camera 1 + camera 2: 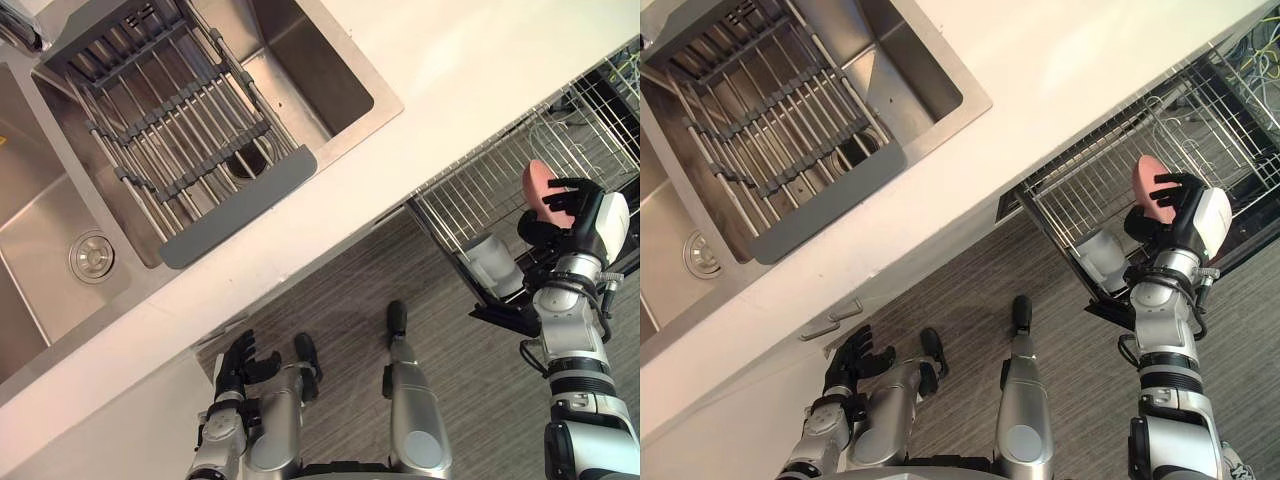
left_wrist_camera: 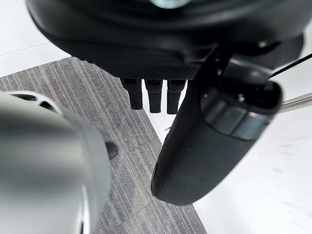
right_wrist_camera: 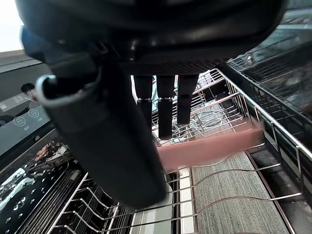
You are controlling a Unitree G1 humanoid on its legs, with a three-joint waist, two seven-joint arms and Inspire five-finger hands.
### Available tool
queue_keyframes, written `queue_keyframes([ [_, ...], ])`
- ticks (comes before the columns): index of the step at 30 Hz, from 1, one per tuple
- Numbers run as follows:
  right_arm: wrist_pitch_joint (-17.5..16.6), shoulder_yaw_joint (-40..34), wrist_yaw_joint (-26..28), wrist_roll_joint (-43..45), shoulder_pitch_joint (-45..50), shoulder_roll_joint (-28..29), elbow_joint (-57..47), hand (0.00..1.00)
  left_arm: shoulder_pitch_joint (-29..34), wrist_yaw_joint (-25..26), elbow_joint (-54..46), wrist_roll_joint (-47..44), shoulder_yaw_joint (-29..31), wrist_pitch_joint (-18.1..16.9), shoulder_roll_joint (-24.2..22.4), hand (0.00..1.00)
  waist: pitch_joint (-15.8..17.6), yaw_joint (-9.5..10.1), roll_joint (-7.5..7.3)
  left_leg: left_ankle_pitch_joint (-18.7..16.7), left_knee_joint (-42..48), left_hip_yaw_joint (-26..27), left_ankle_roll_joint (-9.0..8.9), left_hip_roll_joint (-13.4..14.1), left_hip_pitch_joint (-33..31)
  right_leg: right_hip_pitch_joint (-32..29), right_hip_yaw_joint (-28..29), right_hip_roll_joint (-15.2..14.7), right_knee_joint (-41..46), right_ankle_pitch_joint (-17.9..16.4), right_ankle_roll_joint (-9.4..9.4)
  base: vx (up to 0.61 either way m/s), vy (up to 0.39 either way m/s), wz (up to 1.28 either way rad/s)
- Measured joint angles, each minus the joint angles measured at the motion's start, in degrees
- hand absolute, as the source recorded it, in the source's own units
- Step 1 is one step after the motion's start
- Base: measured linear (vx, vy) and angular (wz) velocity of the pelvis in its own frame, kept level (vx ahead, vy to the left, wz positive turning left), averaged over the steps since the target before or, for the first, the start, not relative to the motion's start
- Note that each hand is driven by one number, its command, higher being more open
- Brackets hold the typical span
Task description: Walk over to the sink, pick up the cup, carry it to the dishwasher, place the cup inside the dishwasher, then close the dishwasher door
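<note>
nearest to us, the robot's left hand (image 1: pixel 238 362) hangs low over the grey striped floor (image 2: pixel 131 141), its fingers (image 2: pixel 154 95) relaxed and holding nothing. further out on the right, the right hand (image 1: pixel 578 212) is up at rack height with its fingers curled round a pink rounded cup (image 1: pixel 538 188), which it holds over the silver wire dishwasher rack (image 1: pixel 480 195) that stands pulled out below the white countertop (image 1: pixel 450 90). we judge the step in hand to be placing the cup. to do it well, the hand should lower until the cup sits between the wires, on a free patch apart from the pale grey cutlery basket (image 1: pixel 492 262) at the rack's near corner. it should let go only once the cup is supported, so that it neither tips nor rolls. the head views give us the whole hand, the cup and the rack's outline. the right wrist view instead looks past the thumb (image 3: pixel 109 141) to a blurred pink edge of the cup with wires close beneath it, though we cannot tell whether they touch. farthest away, across the countertop, lies the stainless steel sink (image 1: pixel 330 85) with a grey roll-up drying rack (image 1: pixel 190 150) laid over it.
</note>
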Motion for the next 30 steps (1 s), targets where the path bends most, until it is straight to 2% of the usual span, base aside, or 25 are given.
queue_keyframes([
  [4,-0.16,-1.97,-0.23,3.84,1.15,1.95,-4.98,0.90,-0.99,0.00,0.23,-0.16,0.01,0.01,-0.07,0.90,0.06,0.00,0.08,0.00,0.01,-0.75,0.00,-0.10,0.00,0.04,0.00,0.07,0.00,0.00,0.00,-0.04,-0.032,0.00],
  [11,-3.33,-4.04,0.15,10.50,8.19,8.56,-18.95,0.90,-1.25,-0.08,-0.08,-0.12,0.09,0.25,-0.25,0.90,0.09,0.01,0.02,-0.01,-0.18,-1.59,-0.03,-0.01,1.11,1.31,-0.09,0.38,-0.22,-0.01,-0.01,-0.03,-0.022,0.00],
  [13,-3.78,-6.15,0.14,10.87,10.77,10.98,-23.92,0.90,-1.26,-0.11,-0.11,-0.11,0.13,0.45,-0.35,0.90,0.10,0.04,0.00,-0.03,-0.49,-1.68,-0.06,-0.02,1.80,2.06,-0.21,0.38,-0.43,-0.03,-0.02,-0.04,-0.025,0.03],
  [17,-7.47,-13.37,-1.12,10.88,17.43,16.19,-32.15,0.90,-1.26,-0.11,-0.31,0.86,0.62,0.75,-0.86,0.90,0.13,0.01,-0.13,-0.09,-1.14,-1.76,-0.16,0.00,3.03,3.46,-0.51,0.40,-0.99,-0.11,-0.04,-0.02,-0.007,0.01],
  [21,-8.23,-17.88,-1.72,14.03,24.08,20.81,-32.30,0.90,-1.14,-0.20,-0.34,1.17,1.85,1.20,-1.97,0.90,0.25,0.05,-0.84,-0.20,-1.86,-1.28,-0.38,0.62,4.52,4.71,-0.65,0.79,-1.07,-0.57,-0.16,0.00,0.000,0.00],
  [23,-8.22,-19.16,-1.65,18.68,27.64,23.46,-30.54,0.90,-1.12,-0.48,-0.35,1.30,1.83,1.41,-2.43,0.90,0.10,0.09,-1.21,-0.39,-1.93,-0.78,-0.68,1.24,4.93,4.84,-0.64,1.12,-0.39,-1.24,-0.22,0.01,-0.036,-0.05],
  [26,-8.23,-19.81,-1.16,24.29,28.62,24.84,-26.24,0.90,-1.16,-0.51,-0.40,1.34,1.84,1.50,-2.46,0.90,-0.13,0.45,-1.83,-0.68,-1.65,0.57,-1.13,2.14,5.56,4.84,-0.55,1.62,0.52,-1.92,-0.37,0.01,-0.029,-0.10],
  [30,-8.27,-20.77,0.38,33.93,28.69,25.65,-22.31,0.90,-1.50,-0.51,-1.08,1.24,1.83,1.53,-3.04,0.90,-0.17,1.57,-1.92,-0.81,-1.21,1.92,-1.37,3.25,5.99,4.66,-0.78,2.09,2.27,-3.09,-0.57,0.00,-0.035,0.01],
])
